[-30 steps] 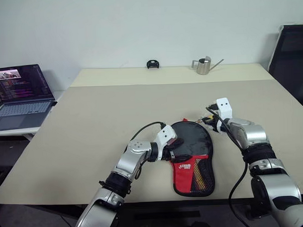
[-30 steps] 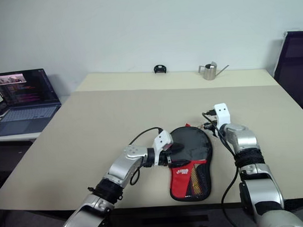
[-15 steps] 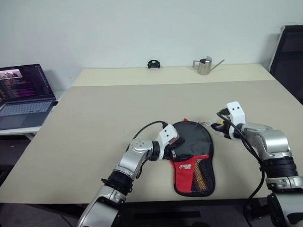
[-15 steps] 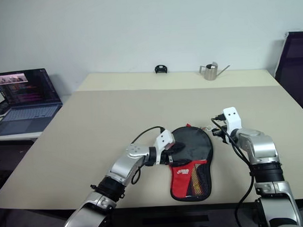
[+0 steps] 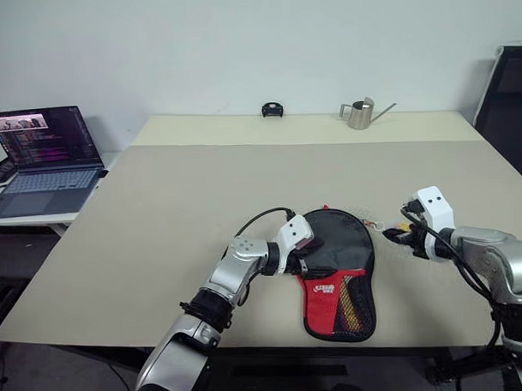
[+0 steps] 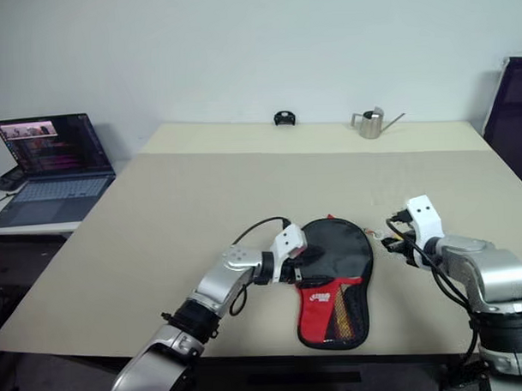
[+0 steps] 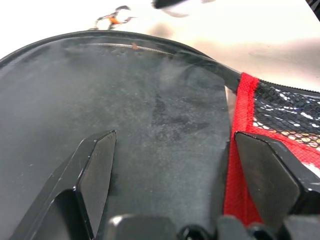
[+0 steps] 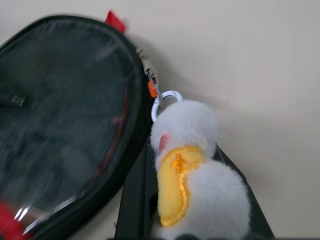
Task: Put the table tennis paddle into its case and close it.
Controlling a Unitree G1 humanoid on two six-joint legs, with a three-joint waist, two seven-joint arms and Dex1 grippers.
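Head view: a beige table (image 5: 176,216) against a white wall carries a steel watering can (image 5: 361,113); an open laptop sits on a side surface. The paddle-shaped black fabric case (image 5: 336,266) lies flat, its long axis running away from the robot, its round end farthest.

Left wrist view: the left gripper (image 7: 175,185) gapes wide, fingers straddling the case's surface.

Right wrist view: the right gripper (image 8: 192,220) pinches a white-and-yellow plush charm (image 8: 192,185) clipped to the zipper.

A wide beige table (image 5: 201,189) runs back to a plain white wall (image 5: 238,42). At twelve o'clock on its far edge sits a small black object (image 5: 272,109), with a metal watering can (image 5: 359,114) at one o'clock. An open laptop (image 5: 41,156) rests on a side surface at ten o'clock. A dark chair (image 5: 508,101) stands at two o'clock.
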